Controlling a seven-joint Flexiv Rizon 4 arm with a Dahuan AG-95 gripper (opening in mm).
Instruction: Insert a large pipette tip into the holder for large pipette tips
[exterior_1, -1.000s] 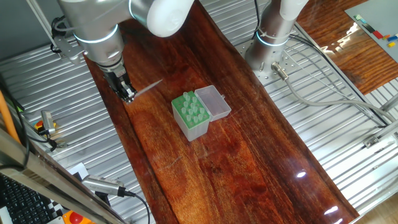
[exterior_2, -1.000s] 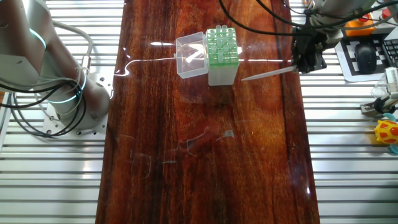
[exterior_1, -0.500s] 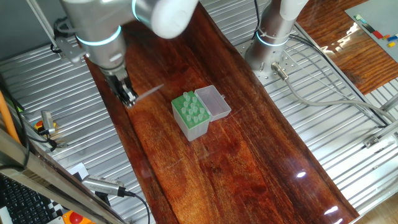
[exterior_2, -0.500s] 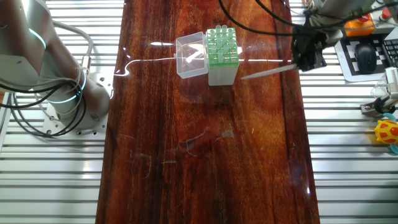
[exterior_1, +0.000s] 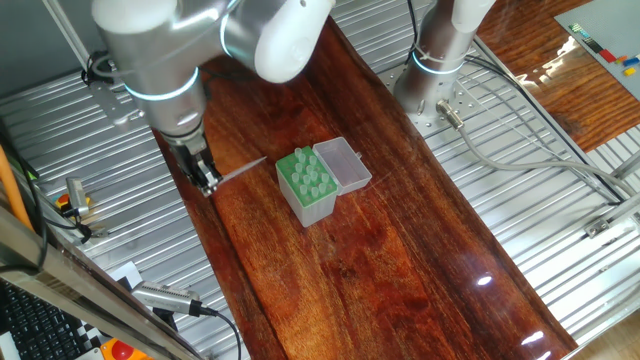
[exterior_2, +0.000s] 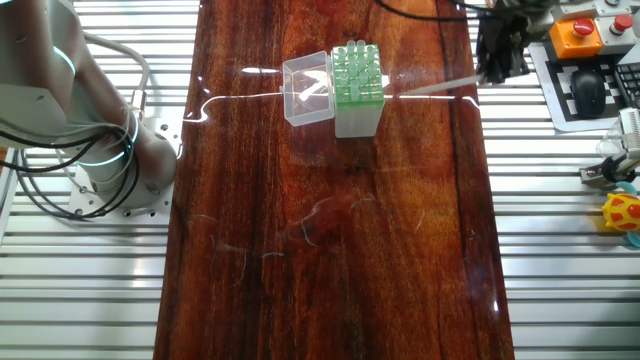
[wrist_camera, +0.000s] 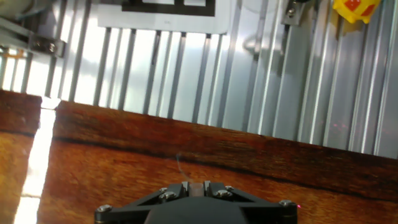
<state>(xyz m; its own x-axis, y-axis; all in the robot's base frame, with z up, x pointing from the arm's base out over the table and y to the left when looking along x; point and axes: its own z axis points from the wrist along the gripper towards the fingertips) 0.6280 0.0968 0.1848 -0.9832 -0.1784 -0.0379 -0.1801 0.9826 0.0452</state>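
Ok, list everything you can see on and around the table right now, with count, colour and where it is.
large pipette tip: one, translucent whitish, held by the gripper, pointing toward the holder
holder for large pipette tips: one, green top, pale sides, mid-table, clear lid open beside it
wooden table: one, dark reddish brown
keyboard: one, black, off the table edge
emergency stop button: one, red on orange, near the keyboard
second robot base: one, silver, far side
gripper: one, black, closed on the tip, near the table edge

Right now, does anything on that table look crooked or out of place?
The large pipette tip sticks out sideways from the tool, lying nearly flat, while the holder takes tips from above through its green top. The clear lid hangs open to one side. Nothing looks spilled or broken.
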